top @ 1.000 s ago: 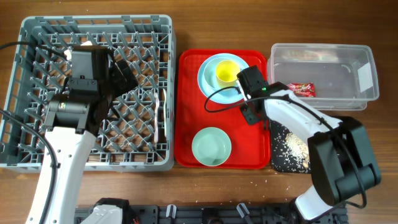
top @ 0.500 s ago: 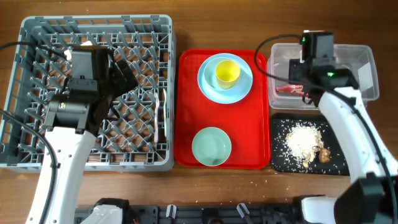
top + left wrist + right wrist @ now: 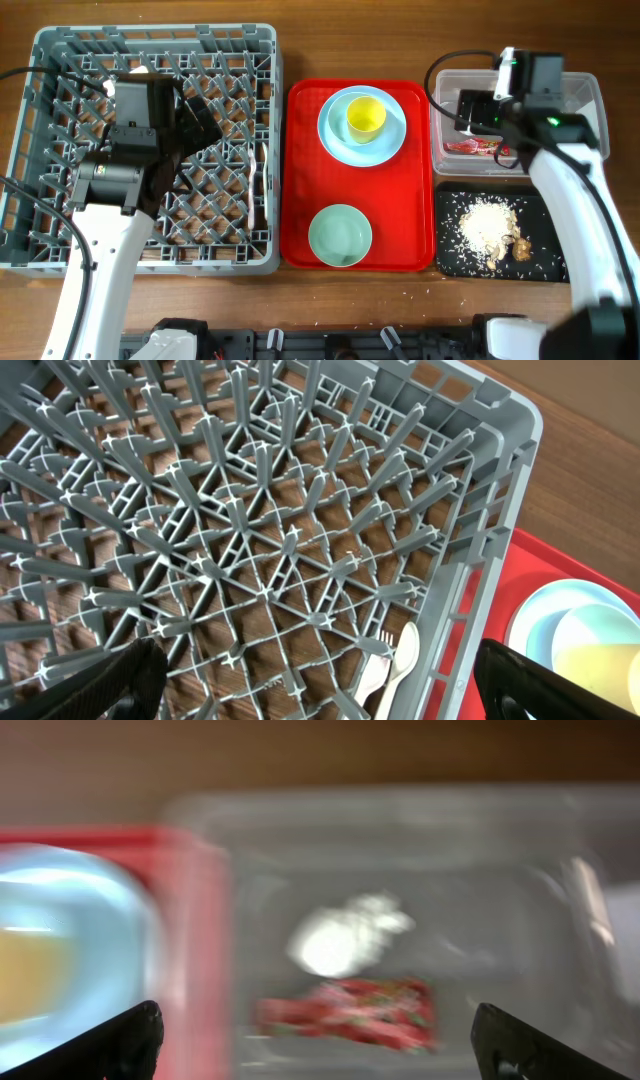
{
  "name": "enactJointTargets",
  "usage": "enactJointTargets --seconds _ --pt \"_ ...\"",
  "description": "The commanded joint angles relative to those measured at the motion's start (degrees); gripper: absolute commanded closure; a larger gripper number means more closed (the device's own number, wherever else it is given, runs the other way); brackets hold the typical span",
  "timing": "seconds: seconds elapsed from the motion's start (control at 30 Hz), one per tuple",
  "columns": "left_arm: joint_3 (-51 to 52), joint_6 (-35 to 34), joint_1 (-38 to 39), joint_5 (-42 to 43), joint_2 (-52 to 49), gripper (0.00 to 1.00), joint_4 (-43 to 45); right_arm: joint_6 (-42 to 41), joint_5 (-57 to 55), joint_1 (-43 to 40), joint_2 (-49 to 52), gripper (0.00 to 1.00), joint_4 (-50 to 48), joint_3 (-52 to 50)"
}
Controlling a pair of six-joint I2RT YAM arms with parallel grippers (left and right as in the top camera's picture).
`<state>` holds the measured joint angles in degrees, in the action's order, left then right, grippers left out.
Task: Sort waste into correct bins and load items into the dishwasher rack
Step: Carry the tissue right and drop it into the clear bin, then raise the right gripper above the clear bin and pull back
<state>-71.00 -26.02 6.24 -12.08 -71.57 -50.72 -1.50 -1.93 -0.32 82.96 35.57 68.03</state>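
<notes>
My right gripper (image 3: 472,107) hovers open over the clear tub (image 3: 580,140); nothing is between its fingers. In the blurred right wrist view the red-and-silver wrapper (image 3: 350,1010) and a white napkin (image 3: 345,940) lie on the tub floor under the open gripper (image 3: 318,1045). The wrapper (image 3: 470,147) also shows from overhead. Rice scraps (image 3: 490,225) lie in the black tray (image 3: 545,265). My left gripper (image 3: 205,122) stands open and empty over the grey dishwasher rack (image 3: 60,60). The white fork and spoon (image 3: 395,660) rest in the rack's right edge, just ahead of that gripper (image 3: 320,685).
Between rack and bins sits a red tray (image 3: 300,200). It carries a light blue plate (image 3: 335,135) with a yellow cup (image 3: 365,117) on it, and a pale green bowl (image 3: 340,235) nearer the front. Cables trail from both arms.
My right arm swung from beside the plate on the red tray to above the clear tub, and its jaws have opened. The left arm has not moved.
</notes>
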Motion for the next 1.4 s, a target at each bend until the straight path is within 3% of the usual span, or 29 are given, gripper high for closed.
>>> enactJointTargets --seconds 0.0,0.1,0.23,0.8,0.97,1.1,1.37 --pt "-0.9 -0.1 -0.4 0.3 0.2 0.0 0.1 -2.8 24.4 0.1 -9.7 0.0 -0.2 2.4" --pt "-0.9 -0.1 -0.4 0.3 0.2 0.0 0.1 -13.3 34.2 0.1 -12.1 0.0 0.2 2.4" --pt "-0.9 -0.1 -0.4 0.3 0.2 0.0 0.1 -25.9 35.1 0.1 -11.3 0.0 5.8 2.4" --pt "-0.9 -0.1 -0.4 0.3 0.2 0.0 0.1 -25.9 28.3 0.1 -11.0 0.0 8.0 2.4" --pt "-0.9 -0.1 -0.4 0.3 0.2 0.0 0.1 -14.4 26.8 0.1 -11.0 0.0 7.0 2.4" --pt "-0.9 -0.1 -0.4 0.3 0.2 0.0 0.1 5.8 44.9 0.1 -11.0 0.0 8.7 2.1" --pt "-0.9 -0.1 -0.4 0.3 0.2 0.0 0.1 5.6 38.1 0.1 -10.9 0.0 8.7 1.8"
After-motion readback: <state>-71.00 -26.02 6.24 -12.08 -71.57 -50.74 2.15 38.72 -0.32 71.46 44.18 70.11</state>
